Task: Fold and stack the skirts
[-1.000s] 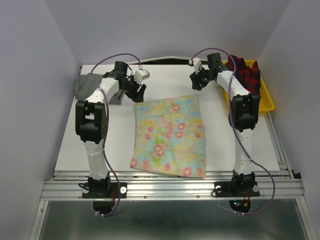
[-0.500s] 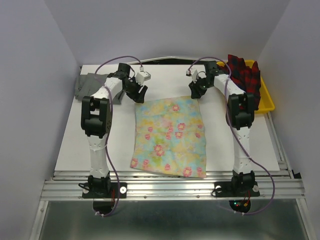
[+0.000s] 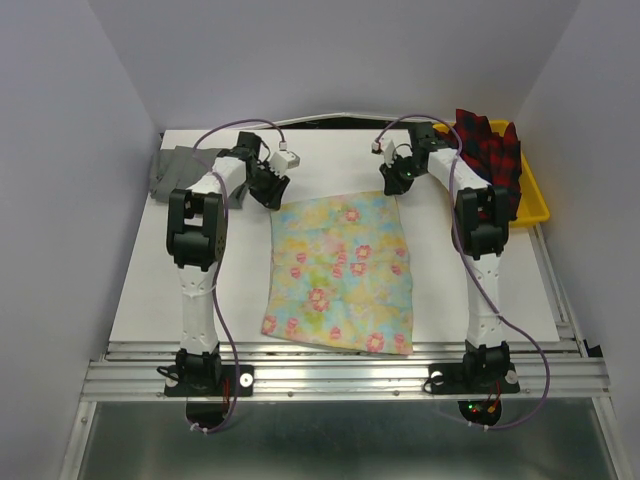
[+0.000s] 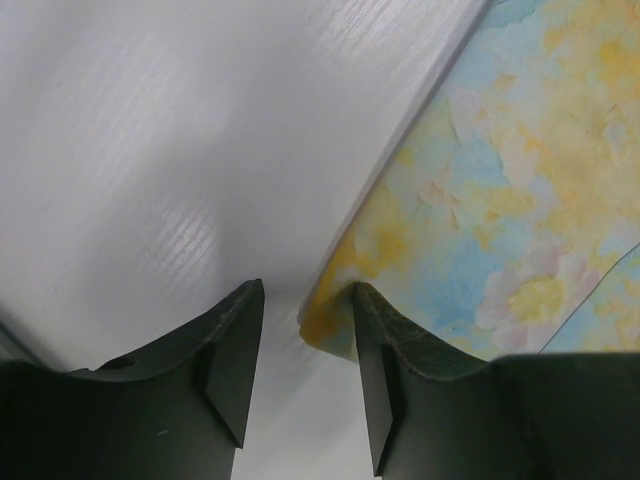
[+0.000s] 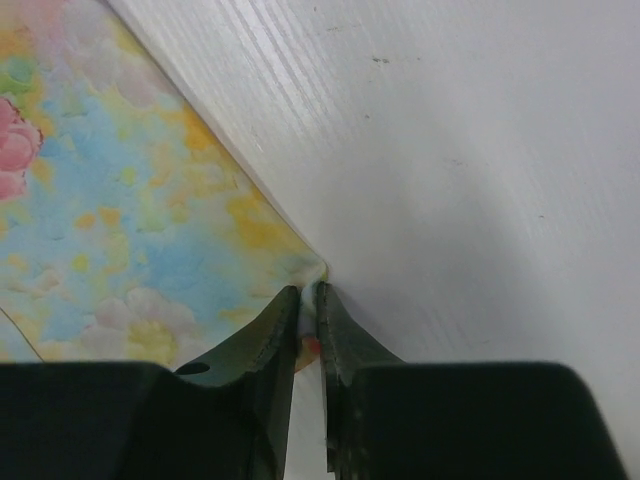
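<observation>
Both arms are reaching further out than a second ago, and the right hand (image 3: 398,180) is sitting closer to the cloth than it was. The left hand (image 3: 268,186) is doing the same on its side. Both are standing narrower than before.

Each hand is now working at one far corner of the floral skirt (image 3: 340,275). The left hand is standing half wide: its fingers (image 4: 232,345) are set apart over the tabletop (image 4: 150,150). The skirt's yellow corner is lying in the gap, just beside one finger and clear of the other. The right hand is standing narrow, its fingers (image 5: 270,340) leaving only a slit and pinching the skirt's other far corner at their tips.

From the two hands the skirt is lying flat, spreading back toward the arm bases.

Outward of the left hand, the grey skirt (image 3: 178,168) is lying crumpled, with the left arm hiding part of it. Outward of the right hand, the plaid skirt (image 3: 492,148) is lying heaped in the yellow tray (image 3: 538,208), with the right arm crossing in front of it.
</observation>
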`<state>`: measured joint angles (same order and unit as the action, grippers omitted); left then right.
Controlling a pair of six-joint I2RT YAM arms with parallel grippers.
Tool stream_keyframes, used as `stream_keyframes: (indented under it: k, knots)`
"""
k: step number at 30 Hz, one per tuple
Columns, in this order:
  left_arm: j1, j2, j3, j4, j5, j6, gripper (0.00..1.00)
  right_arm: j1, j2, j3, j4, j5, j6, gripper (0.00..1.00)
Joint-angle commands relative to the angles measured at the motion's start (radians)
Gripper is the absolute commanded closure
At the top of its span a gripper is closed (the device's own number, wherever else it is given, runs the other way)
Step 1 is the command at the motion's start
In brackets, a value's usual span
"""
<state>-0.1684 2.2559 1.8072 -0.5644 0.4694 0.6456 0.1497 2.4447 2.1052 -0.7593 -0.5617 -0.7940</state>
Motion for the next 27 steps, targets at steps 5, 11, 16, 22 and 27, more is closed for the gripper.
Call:
stream_keyframes:
  k: [5, 11, 16, 22, 27]
  knots:
    - [0.009, 0.007, 0.035, -0.071, 0.034, 0.061, 0.66, -0.009, 0.023, 0.045, -0.006, 0.045, 0.009, 0.99]
    - [0.01, 0.008, 0.084, -0.14, 0.116, 0.117, 0.79, -0.009, 0.014, 0.076, 0.005, 0.057, 0.025, 0.99]
    - [0.02, 0.01, 0.133, -0.17, 0.133, 0.111, 1.0, -0.009, 0.004, 0.116, 0.029, 0.078, 0.059, 0.99]
    - [0.032, -0.059, 0.15, -0.063, 0.078, 0.045, 1.0, -0.018, -0.026, 0.167, 0.118, 0.143, 0.122, 0.99]
    - [0.041, -0.119, 0.149, 0.017, 0.04, 0.026, 1.0, -0.027, -0.041, 0.243, 0.166, 0.161, 0.134, 0.99]
